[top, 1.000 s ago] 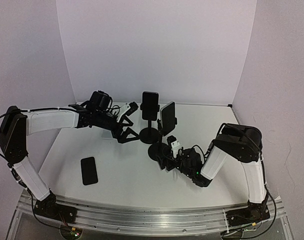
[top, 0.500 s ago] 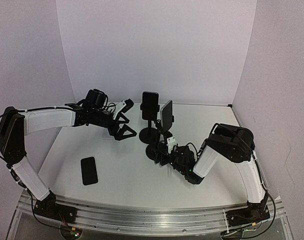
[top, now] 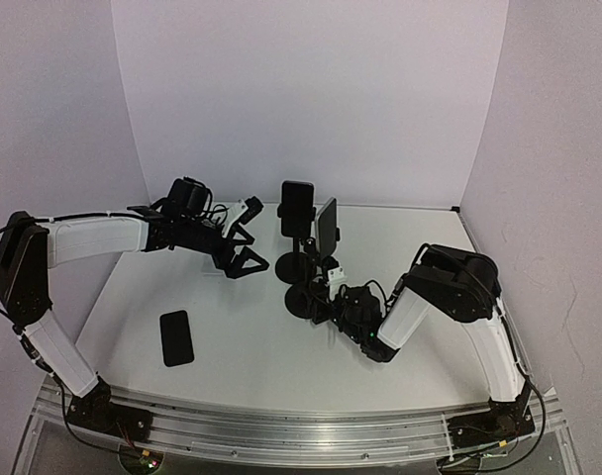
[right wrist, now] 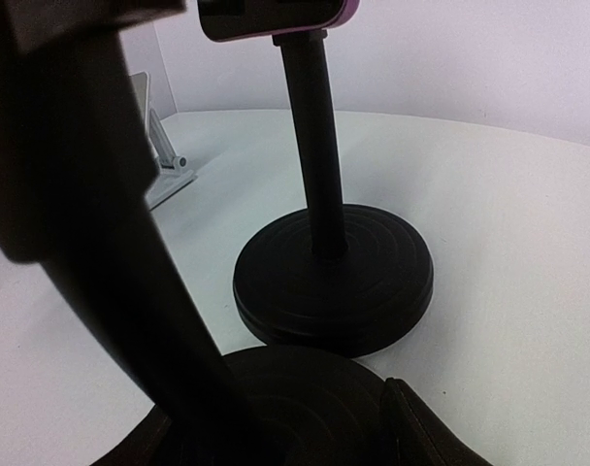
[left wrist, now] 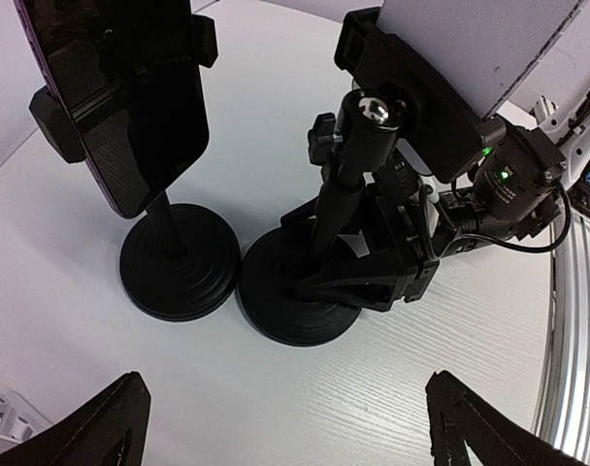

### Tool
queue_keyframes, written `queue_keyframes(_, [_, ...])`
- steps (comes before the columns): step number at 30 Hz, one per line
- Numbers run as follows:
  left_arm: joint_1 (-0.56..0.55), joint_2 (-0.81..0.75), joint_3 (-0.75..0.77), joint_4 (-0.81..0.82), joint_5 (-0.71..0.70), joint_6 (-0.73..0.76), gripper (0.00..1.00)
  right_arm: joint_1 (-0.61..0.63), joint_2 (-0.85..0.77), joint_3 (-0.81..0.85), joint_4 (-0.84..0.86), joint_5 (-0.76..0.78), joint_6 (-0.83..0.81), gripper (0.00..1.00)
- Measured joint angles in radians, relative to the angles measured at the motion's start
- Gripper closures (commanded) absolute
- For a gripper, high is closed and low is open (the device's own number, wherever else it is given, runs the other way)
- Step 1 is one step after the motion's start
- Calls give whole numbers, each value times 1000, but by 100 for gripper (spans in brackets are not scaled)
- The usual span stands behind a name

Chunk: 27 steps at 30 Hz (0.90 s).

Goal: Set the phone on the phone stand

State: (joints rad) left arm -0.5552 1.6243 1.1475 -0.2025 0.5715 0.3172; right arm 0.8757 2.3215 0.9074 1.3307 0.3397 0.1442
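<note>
Since a second ago my right arm has pushed forward and to my left, and the nearer stand [top: 303,299] has slid with it, so its round base now sits just beside the base of the farther stand [top: 297,265]. My left arm has drawn back a little. My right gripper [top: 321,302] lies low on the table [top: 242,356] with its fingers either side of the nearer stand's post, right at the base. Its jaws have narrowed, but I cannot tell whether they are actually pinching the post. My left gripper [top: 253,237] hangs spread wide, left of both stands and touching nothing. Each stand carries a handset [top: 327,228]. The loose phone [top: 176,337] lies flat, screen dark, on the near left of the table, well apart from both of my grippers and from the stands.
</note>
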Motion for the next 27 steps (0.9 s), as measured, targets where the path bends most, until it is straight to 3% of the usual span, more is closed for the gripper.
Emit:
queue_keyframes(9, [4, -4, -29, 3, 0, 1, 1, 1, 21, 49, -4, -24, 4, 67])
queue_keyframes(21, [13, -8, -39, 4, -3, 2, 1, 12, 22, 51, 9, -38, -25, 93])
queue_keyframes(27, [13, -8, -42, 3, -7, 6, 1, 11, 22, 45, 26, -17, -54, 100])
